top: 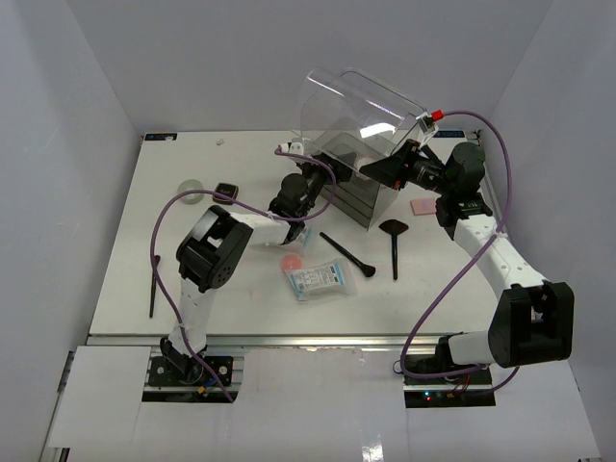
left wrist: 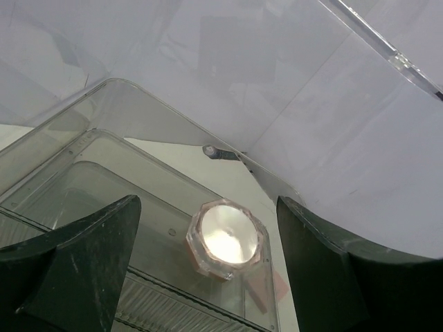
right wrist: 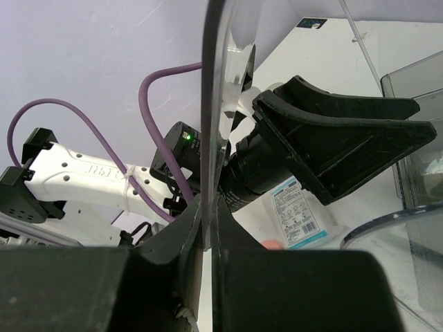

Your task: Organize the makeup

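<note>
Two grippers work at the clear box [top: 361, 188], which stands at 1 o'clock from the centre of the table [top: 241, 308]. Right gripper [right wrist: 210, 207]: pressed together on the edge of the raised clear lid [right wrist: 228, 69]. Left gripper [left wrist: 208, 207]: spread wide with nothing between its fingers, over the box's top tray, where one pink-rimmed octagonal piece [left wrist: 225, 238] lies. On the table, reckoned from the box: fan brush [top: 394, 236] at 5 o'clock; second black brush [top: 346, 255] at 6 o'clock; white-blue sachets [top: 316, 279], slightly apart, at 7 o'clock, with the pink round puff [top: 292, 260] between them; pink square puff [top: 422, 206] at 3 o'clock; pale round pad [top: 191, 191] well apart at 9 o'clock
</note>
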### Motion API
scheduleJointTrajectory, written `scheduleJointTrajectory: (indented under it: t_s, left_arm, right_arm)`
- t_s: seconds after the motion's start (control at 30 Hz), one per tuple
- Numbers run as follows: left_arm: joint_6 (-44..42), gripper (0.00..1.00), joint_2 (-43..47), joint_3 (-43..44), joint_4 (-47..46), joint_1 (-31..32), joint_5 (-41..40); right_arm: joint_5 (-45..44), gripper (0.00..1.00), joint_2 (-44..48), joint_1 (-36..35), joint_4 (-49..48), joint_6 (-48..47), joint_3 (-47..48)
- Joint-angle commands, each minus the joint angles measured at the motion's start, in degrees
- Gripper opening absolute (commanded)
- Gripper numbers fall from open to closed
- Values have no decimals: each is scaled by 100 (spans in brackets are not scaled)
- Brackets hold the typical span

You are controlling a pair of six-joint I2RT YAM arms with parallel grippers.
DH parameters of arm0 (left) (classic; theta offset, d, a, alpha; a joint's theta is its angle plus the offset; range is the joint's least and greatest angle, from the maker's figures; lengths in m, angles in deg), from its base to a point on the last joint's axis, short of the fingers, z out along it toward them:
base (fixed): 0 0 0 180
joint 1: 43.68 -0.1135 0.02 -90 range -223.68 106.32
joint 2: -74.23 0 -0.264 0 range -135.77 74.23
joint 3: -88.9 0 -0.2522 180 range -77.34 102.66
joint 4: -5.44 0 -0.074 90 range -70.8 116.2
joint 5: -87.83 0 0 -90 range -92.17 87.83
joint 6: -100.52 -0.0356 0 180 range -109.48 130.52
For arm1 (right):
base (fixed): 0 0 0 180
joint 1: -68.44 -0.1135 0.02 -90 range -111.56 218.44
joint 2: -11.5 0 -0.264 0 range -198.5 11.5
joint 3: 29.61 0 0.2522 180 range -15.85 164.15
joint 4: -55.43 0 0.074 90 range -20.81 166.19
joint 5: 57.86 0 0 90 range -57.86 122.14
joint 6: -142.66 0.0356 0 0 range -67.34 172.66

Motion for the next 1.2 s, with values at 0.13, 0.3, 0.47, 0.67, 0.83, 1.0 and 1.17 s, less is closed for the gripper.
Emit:
scheduleJointTrajectory:
  t_s: [0.13, 0.3, 0.47, 0.67, 0.83, 1.0, 1.17]
  left_arm:
    - [-106, 90, 814, -473, 300, 136, 590]
    - [-218, 89, 1242, -1279, 298, 136, 612]
    - [-363, 89, 1779, -2071, 258, 136, 548]
    - [-416, 90, 2677, -2971, 824, 29, 540]
    - [231, 91, 3516, -2810, 4019, -1080, 1385]
    - [125, 94, 3637, -2244, 5738, -2763, 2001]
    - [-315, 98, 3127, -1198, 7016, -3779, 1396]
  right_arm:
    - [470, 8, 367, -105, -528, -122, 170]
    - [444, 8, 368, -104, -534, -167, 128]
    - [451, 8, 360, -104, -542, -177, 90]
    - [444, 8, 419, -95, -492, -286, -27]
    - [453, 8, 419, -87, -516, -331, -124]
    - [456, 8, 382, -87, -629, -253, -185]
    - [459, 8, 353, -79, -674, -246, -208]
